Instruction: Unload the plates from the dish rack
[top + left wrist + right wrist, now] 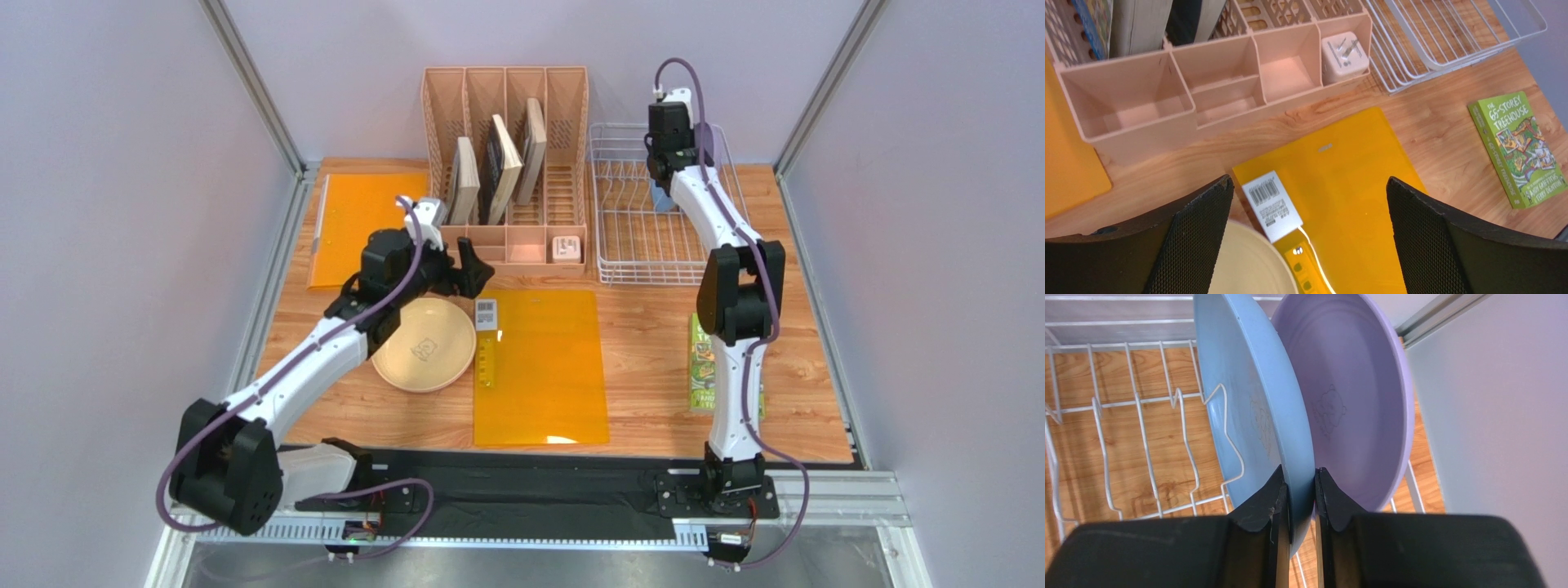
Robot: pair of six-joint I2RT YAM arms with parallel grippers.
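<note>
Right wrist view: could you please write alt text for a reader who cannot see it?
The right tool grips the rim of a light blue plate standing on edge in the white wire dish rack. A lavender plate stands close beside it.

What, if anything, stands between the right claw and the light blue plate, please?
Nothing visible does: the right claw straddles the rim of the light blue plate, one finger on each face. The lavender plate stands close behind, upright in the dish rack.

Top camera high above-behind, sees whole table (638, 337); wrist cameras close, angled down; all share dish rack (640, 245)
</note>
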